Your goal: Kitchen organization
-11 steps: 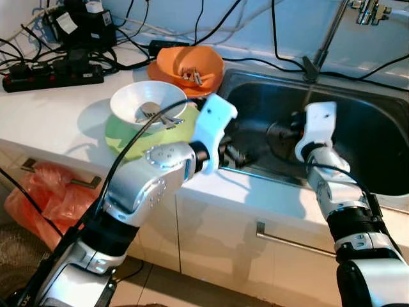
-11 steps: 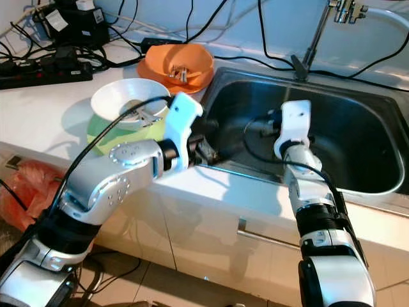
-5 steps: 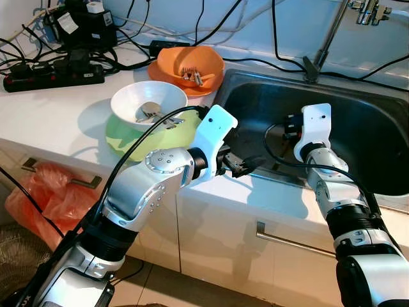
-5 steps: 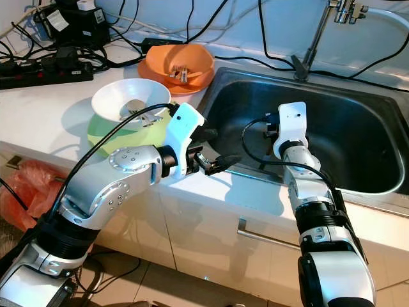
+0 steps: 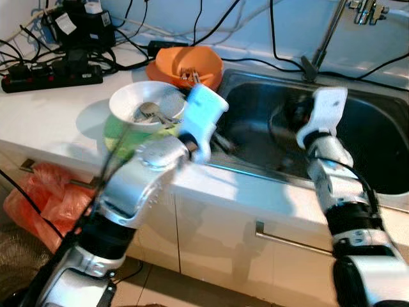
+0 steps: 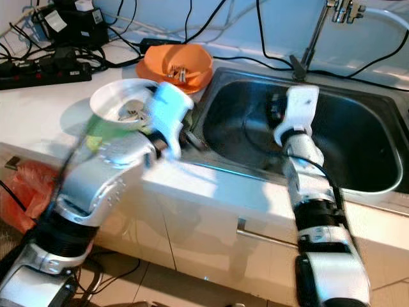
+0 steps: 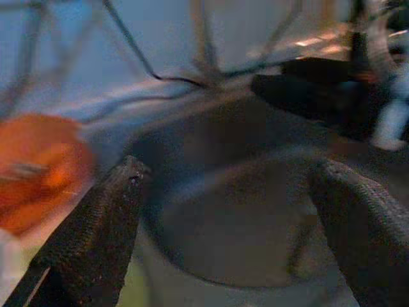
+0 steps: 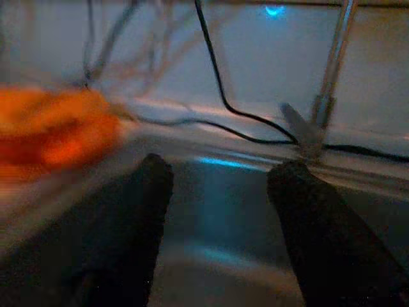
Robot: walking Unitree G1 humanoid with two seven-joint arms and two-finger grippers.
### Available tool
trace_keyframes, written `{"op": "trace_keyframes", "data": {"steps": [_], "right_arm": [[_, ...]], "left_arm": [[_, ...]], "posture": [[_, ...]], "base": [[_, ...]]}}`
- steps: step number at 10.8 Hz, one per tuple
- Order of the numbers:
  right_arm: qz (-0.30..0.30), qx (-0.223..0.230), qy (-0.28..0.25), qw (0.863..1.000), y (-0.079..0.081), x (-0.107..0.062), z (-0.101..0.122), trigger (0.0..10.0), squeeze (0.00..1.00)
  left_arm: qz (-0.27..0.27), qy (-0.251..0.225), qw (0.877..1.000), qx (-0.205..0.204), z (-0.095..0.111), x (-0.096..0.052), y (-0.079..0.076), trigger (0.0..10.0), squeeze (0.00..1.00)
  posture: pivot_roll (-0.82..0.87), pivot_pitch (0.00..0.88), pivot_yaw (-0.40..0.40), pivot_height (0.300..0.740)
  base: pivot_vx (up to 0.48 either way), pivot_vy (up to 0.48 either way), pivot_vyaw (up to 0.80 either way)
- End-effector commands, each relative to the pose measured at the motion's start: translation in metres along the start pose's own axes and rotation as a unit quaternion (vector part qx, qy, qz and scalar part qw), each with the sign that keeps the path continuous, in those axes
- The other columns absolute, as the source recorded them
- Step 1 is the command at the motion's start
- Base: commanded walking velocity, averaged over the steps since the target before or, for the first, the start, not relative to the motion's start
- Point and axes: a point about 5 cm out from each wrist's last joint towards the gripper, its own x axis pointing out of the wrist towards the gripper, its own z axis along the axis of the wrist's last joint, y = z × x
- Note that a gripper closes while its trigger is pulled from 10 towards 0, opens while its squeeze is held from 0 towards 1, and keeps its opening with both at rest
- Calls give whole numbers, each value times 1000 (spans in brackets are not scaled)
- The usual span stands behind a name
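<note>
No writing or brand can be read anywhere; motion blur smears the arms. The white table (image 5: 57, 109) carries a white bowl (image 5: 146, 105) with metal cutlery (image 5: 152, 115) lying in it, nested on a green plate (image 5: 118, 134) at about nine o'clock from the steel sink (image 6: 358, 153). An orange bowl (image 6: 177, 62) sits at about one o'clock from the white one, just beside the sink's corner, with a few small metal pieces (image 6: 176, 73) inside; their long axes cannot be made out. The left gripper (image 7: 230, 211) is at the sink's near left rim, its fingers (image 7: 102, 224) spread wide apart and holding nothing, pointing across the basin toward the back wall. The right gripper (image 8: 220, 211) hangs over the middle of the sink, its fingers (image 8: 150, 192) also parted and empty, aimed toward the faucet stem (image 8: 332, 70) at the back. The head views show the black power strip (image 5: 54, 71) and tangled cables (image 5: 77, 45) at the table's ten o'clock corner and a red plastic bag (image 5: 38, 192) hanging from a cupboard handle. The left wrist view shows the right arm as a dark shape across the basin and the orange bowl as a blur to one side; the right wrist view shows a black cable (image 8: 236, 109) running along the back ledge.
</note>
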Motion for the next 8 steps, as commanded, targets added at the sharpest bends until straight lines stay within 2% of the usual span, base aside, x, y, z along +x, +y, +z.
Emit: {"op": "trace_keyframes", "data": {"steps": [1,3,4,5,6,7,8], "right_arm": [[13,47,0,999,3,-1,5,10000,1000],[60,80,-3,995,19,-8,9,10000,1000],[75,93,-2,993,24,-11,9,10000,1000],[88,105,1,991,28,-17,7,10000,1000],[94,102,4,990,31,-22,5,10000,929],[98,109,4,989,33,-24,6,10000,12],[102,112,3,988,34,-26,7,10000,12]], "left_arm": [[35,-5,999,16,-4,-4,9,10000,0],[80,-27,995,59,-5,-15,22,10000,0],[99,-42,992,64,-5,-20,26,10000,0],[116,-50,987,96,-6,-26,30,10000,0],[130,-63,980,135,-5,-38,34,10000,0],[136,-71,974,165,-5,-47,36,10000,0],[139,-75,973,166,-7,-51,37,10000,0]], "posture": [[122,38,-28,740],[126,34,-33,740],[129,33,-35,740],[129,33,-36,740],[131,34,-36,740],[131,34,-36,740],[137,36,-38,740]], "base": [[0,0,0],[0,0,0],[0,0,0],[0,0,0],[0,0,0],[0,0,0],[0,0,0]]}}
